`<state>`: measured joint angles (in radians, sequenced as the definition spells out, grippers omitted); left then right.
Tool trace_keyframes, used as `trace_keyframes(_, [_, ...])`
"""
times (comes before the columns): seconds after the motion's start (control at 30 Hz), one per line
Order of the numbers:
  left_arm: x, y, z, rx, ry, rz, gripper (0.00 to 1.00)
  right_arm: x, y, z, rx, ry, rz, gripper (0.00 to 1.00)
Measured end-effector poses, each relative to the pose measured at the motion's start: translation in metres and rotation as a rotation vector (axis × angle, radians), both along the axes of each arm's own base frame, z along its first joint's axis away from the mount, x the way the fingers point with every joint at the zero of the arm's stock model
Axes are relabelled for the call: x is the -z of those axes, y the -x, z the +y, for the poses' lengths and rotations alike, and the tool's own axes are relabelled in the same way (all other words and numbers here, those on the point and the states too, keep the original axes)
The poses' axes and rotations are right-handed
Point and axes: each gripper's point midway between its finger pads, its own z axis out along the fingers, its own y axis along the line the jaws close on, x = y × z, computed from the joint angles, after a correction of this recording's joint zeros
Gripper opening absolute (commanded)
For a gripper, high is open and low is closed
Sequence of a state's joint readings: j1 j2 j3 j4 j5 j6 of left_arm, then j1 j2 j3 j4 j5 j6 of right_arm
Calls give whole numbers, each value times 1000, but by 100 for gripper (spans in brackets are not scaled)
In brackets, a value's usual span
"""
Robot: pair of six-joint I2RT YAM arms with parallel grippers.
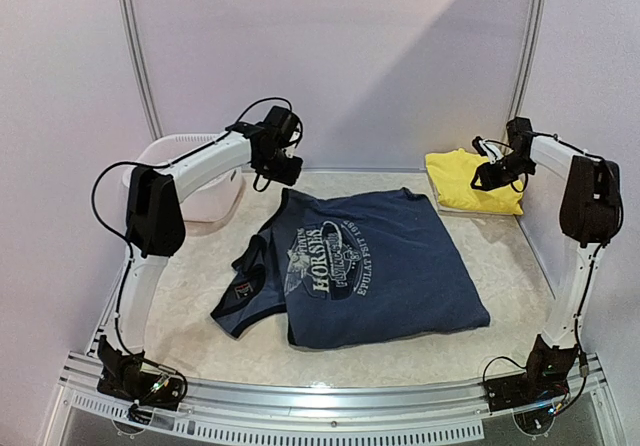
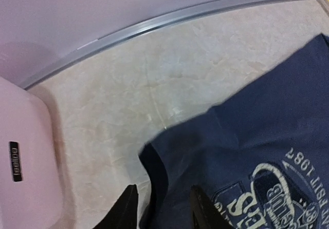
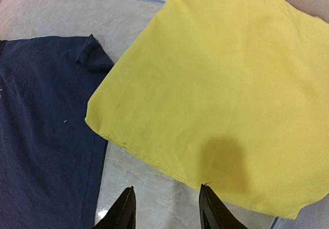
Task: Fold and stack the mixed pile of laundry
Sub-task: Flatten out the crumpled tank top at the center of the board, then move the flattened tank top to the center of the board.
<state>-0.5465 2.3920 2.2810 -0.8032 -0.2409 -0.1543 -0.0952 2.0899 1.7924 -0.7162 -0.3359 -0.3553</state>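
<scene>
Now, with your left hand (image 2: 164, 208) and right hand (image 3: 165, 208) both released and empty, pinch the far edge of the printed navy cloth tank top (image 1: 385, 266) to fold it over.

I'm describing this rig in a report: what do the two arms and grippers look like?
Both the left arm and right arm have white tubular links, black joint housings and loose black cables. The left gripper and right gripper have plain black tapered fingers.

Navy tank top (image 1: 375, 266) – matt soft cloth, white print; yellow garment (image 3: 221, 85) – smooth matt cloth; table (image 2: 128, 100) – glossy marbled; basket (image 1: 195, 181) – smooth plastic.
</scene>
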Motion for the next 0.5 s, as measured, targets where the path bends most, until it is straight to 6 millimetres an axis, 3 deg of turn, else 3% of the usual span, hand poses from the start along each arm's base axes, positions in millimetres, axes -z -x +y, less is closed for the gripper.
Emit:
trace_keyframes(0.1, [-5, 15, 18, -27, -14, 14, 44, -1, 13, -1, 23, -2, 8, 47])
trace_keyframes(0.27, [-1, 79, 45, -7, -52, 110, 45, -14, 77, 12, -24, -26, 47, 47])
trace_keyframes(0.4, [5, 139, 44, 70, -42, 190, 43, -31, 136, 27, -142, -14, 27, 46])
trace_keyframes(0.5, [19, 189, 31, 154, -37, 270, 41, -22, 175, 32, -236, 24, 39, 46])
